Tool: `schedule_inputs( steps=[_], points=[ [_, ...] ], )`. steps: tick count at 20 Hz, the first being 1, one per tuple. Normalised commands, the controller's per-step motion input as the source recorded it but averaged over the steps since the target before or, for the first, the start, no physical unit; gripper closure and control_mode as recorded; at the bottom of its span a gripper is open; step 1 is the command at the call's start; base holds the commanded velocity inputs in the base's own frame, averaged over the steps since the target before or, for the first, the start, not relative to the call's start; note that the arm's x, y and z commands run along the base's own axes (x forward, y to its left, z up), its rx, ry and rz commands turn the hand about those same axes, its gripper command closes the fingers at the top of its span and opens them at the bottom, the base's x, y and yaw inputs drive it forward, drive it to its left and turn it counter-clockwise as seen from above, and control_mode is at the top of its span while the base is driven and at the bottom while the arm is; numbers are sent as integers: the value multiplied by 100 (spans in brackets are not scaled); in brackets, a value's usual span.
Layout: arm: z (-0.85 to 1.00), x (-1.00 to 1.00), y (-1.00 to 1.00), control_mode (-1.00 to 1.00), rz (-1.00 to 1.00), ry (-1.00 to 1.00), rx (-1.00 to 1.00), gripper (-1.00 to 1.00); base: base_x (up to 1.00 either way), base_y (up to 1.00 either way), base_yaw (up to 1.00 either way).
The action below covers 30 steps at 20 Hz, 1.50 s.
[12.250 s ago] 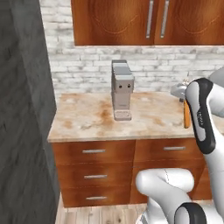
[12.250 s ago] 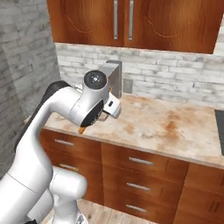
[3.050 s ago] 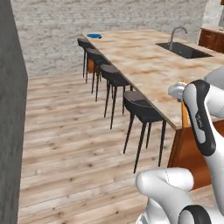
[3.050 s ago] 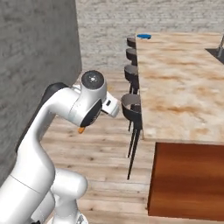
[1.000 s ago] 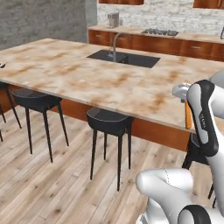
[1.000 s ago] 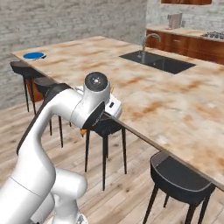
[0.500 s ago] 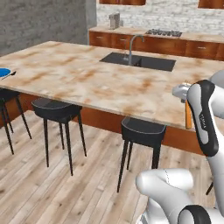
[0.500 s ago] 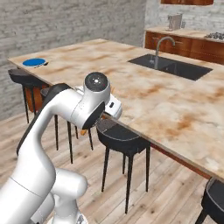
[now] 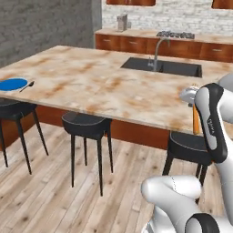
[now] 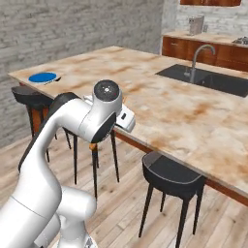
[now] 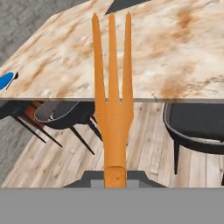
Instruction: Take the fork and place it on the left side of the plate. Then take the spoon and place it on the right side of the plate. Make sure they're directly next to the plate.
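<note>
My gripper (image 11: pixel 116 176) is shut on the handle of the orange fork (image 11: pixel 113 87), whose tines point out toward the island counter (image 11: pixel 175 48). From the left base view the fork (image 9: pixel 196 121) hangs below the hand at the right, off the counter's near edge. In the right base view a bit of the fork (image 10: pixel 93 146) shows under the arm. The blue plate (image 9: pixel 12 84) lies at the counter's far left end, with the dark spoon (image 9: pixel 27 85) just to its right. The plate (image 10: pixel 42 77) also shows in the right base view, and the plate (image 11: pixel 5 81) and spoon (image 11: pixel 15 75) at the hand view's left edge.
Black stools (image 9: pixel 88 125) stand along the island's near side, one (image 9: pixel 189 143) right below the hand. A sink with a tap (image 9: pixel 159 63) is set in the island's far part. Wooden cabinets (image 9: pixel 136 43) and a brick wall stand behind. Wooden floor lies in front.
The whole picture has shifted: the base has moved along the island and the plate's end has come closer into view. The fork stays gripped and the arm keeps its pose.
</note>
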Motion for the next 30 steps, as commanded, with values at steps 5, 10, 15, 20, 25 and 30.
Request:
schedule_inputs(
  steps=[5, 10, 15, 20, 25, 30],
  points=[
    [0, 0, 0, 100, 0, 0, 0, 100, 34, 100, -16],
    [0, 0, 0, 100, 0, 0, 0, 100, 34, 100, -16],
    [0, 0, 0, 100, 0, 0, 0, 100, 34, 100, -16],
    [0, 0, 0, 100, 0, 0, 0, 100, 34, 100, -17],
    [0, 0, 0, 100, 0, 0, 0, 100, 33, 100, -18],
    [0, 0, 0, 100, 0, 0, 0, 100, 31, 100, -18]
  ],
)
